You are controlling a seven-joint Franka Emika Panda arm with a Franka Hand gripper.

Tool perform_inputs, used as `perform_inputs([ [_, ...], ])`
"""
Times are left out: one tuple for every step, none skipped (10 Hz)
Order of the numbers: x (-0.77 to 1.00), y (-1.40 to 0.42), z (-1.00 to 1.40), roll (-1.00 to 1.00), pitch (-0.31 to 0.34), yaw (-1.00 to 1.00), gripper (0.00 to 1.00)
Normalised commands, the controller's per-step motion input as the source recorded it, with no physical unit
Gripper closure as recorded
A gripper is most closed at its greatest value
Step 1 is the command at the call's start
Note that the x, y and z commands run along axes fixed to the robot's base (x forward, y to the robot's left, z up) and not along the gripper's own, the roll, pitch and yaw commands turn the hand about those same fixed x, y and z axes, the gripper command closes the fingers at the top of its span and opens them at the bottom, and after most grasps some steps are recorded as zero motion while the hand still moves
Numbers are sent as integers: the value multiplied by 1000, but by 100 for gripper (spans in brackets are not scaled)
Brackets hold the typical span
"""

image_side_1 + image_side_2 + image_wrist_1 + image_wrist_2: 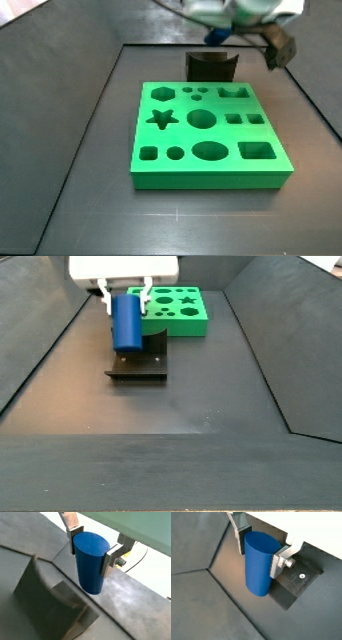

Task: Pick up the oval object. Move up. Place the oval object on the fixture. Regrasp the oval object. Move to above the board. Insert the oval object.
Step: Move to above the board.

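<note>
The oval object (89,562), a smooth blue peg, is held tilted between the silver fingers (111,559) of my gripper (90,548), which is shut on its upper part; both wrist views show this. In a side view the gripper (127,296) holds the oval object (127,322) just above the dark fixture (139,362); whether the two touch I cannot tell. The fixture's upright (47,597) and its base plate (298,582) lie under the peg. The green board (207,135) with shaped holes lies in front of the fixture (210,66). The gripper (243,14) is partly cut off there, and the peg is partly hidden.
The board (182,308) lies right behind the fixture on the dark floor. Sloping dark walls (40,346) rise on both sides of the work area. The board's oval hole (210,151) is in its front row.
</note>
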Motion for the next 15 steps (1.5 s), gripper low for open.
perform_inputs([
  [91, 43, 1000, -53, 120, -66, 100],
  [79, 38, 1000, -47, 152, -15, 100],
  [76, 34, 1000, -49, 159, 4, 100],
  [73, 30, 1000, -53, 168, 42, 100],
  [73, 28, 1000, -53, 171, 57, 100],
  [74, 21, 1000, -52, 171, 87, 100],
  [80, 12, 1000, -50, 164, 112, 100],
  [79, 4, 1000, -43, 150, 124, 100],
  [66, -3, 865, -38, 132, 132, 100],
  [49, -9, 684, -37, 112, 134, 100],
  [35, -13, 448, -41, 88, 133, 100],
  [27, -12, 278, -43, 74, 124, 100],
  [-615, -1000, 270, -1000, -20, -37, 100],
  [-615, -1000, 240, -1000, -27, -43, 100],
  [-655, -1000, 257, -1000, -52, -45, 100],
])
